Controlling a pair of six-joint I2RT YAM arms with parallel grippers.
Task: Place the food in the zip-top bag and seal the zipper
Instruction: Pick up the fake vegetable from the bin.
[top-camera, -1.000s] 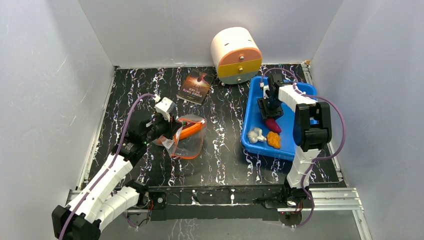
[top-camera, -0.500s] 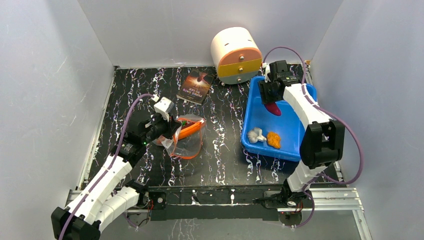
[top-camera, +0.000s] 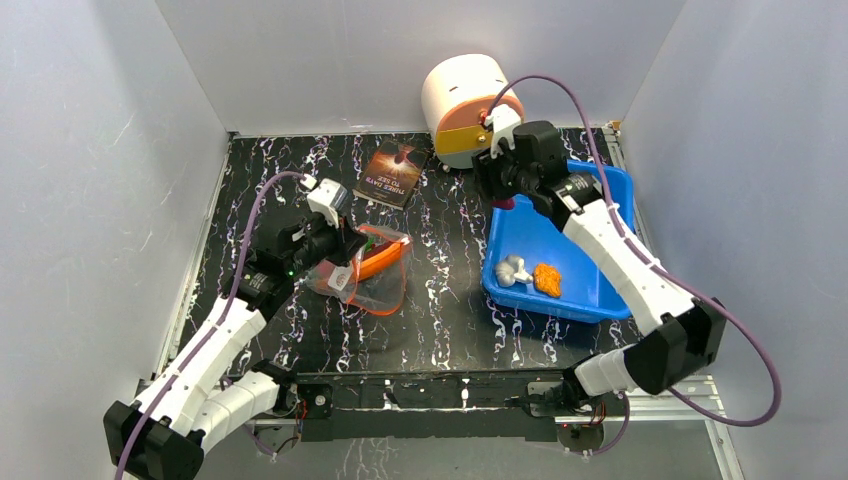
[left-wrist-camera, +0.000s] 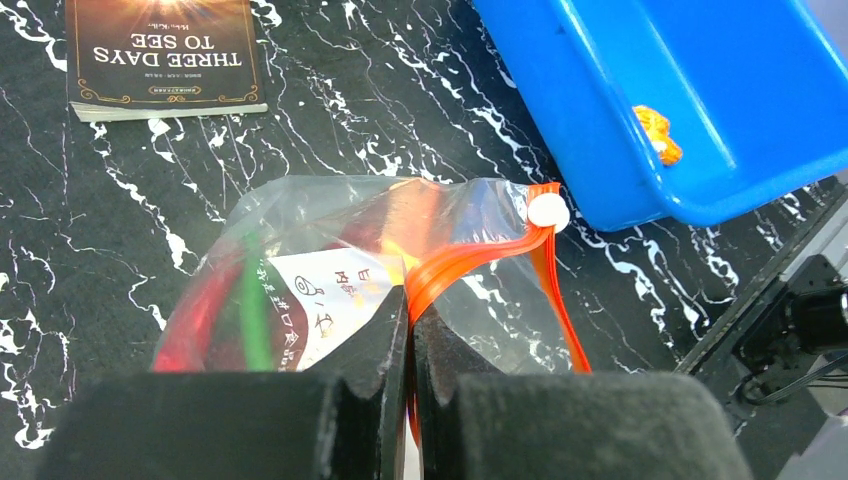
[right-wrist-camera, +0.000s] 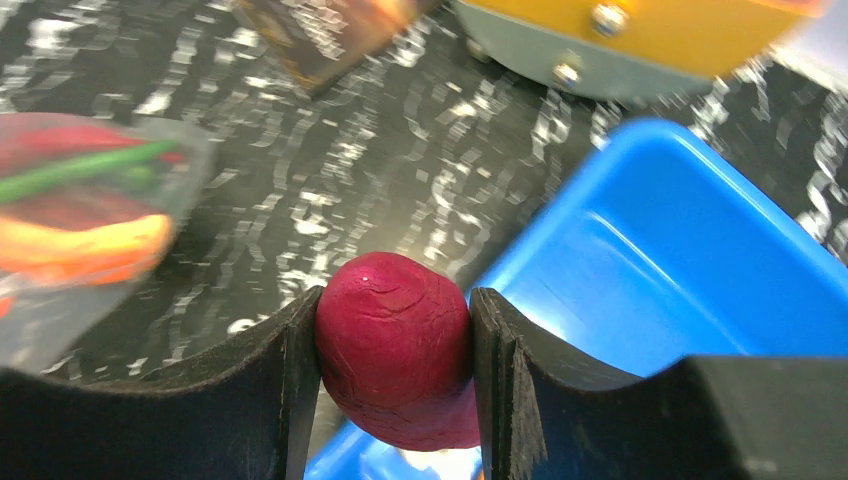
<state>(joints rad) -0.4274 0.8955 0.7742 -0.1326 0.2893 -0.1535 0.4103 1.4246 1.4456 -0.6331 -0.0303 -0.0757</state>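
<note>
The clear zip-top bag (top-camera: 380, 280) lies left of centre, holding a red chili (left-wrist-camera: 190, 325), a thin green stick (left-wrist-camera: 255, 310) and an orange-brown slice (right-wrist-camera: 80, 245). My left gripper (top-camera: 338, 250) is shut on the red-orange zipper (left-wrist-camera: 490, 262) at the bag's mouth and holds it up. My right gripper (top-camera: 503, 193) is shut on the magenta piece (right-wrist-camera: 395, 345) and holds it in the air over the far left rim of the blue tray (top-camera: 590, 290). A white lump (top-camera: 513, 269) and orange bits (top-camera: 547, 277) lie in the tray.
A dark paperback book (top-camera: 393, 172) lies at the back centre. A round white drawer unit with orange and yellow drawers (top-camera: 470, 100) stands against the back wall, just behind my right gripper. White walls close the sides and back.
My right gripper has lifted the magenta piece out of the tray and carried it back and left, over the tray's left rim. My left gripper has stayed shut on the zipper and moved slightly.
</note>
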